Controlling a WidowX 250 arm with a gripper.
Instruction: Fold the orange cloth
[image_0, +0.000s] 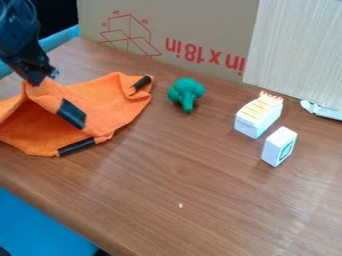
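The wood-grained table bears rumpled orange cloth.

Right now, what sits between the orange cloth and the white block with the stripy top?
In the camera view, a green toy broccoli is on the table between the orange cloth and that stripy-topped block.

The cloth lies at the left of the table, beneath the gripper. Just right of the cloth sits the toy broccoli, before the cardboard. Farther right stands the back block, with the front block near it, before it and slightly right. The panel rises behind both; something, perhaps a scrap, lies by its foot.
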